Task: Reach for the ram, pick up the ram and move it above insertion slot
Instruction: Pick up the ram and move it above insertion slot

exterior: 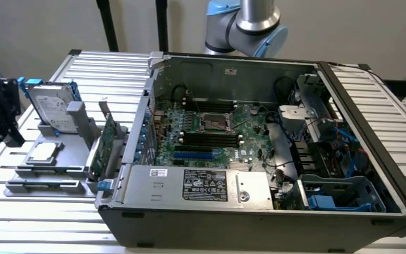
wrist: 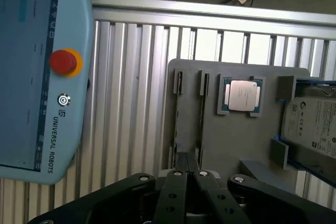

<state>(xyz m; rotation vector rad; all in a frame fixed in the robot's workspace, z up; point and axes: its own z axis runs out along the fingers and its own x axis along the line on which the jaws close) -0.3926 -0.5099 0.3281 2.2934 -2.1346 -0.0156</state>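
My gripper [wrist: 188, 163] hangs over the grey fixture plate [wrist: 231, 140], its two black fingers pressed together with nothing visible between them. In the exterior view the gripper's black body [exterior: 6, 132] is at the left edge, beside the fixture [exterior: 48, 182]. Two narrow holders [wrist: 202, 111] lie just beyond the fingertips, each with a thin dark strip seen edge-on. I cannot tell whether either strip is the ram. The black insertion slots [exterior: 206, 138] lie in parallel rows on the motherboard, beside the processor socket, inside the open case.
On the fixture are a hard drive [exterior: 51, 106], a processor chip [wrist: 242, 95] and an upright green expansion card [exterior: 108, 145]. A teach pendant [wrist: 37, 72] lies on the ribbed table. The open computer case [exterior: 259, 211] has tall walls, and a short blue slot [exterior: 192, 155] sits by the memory slots.
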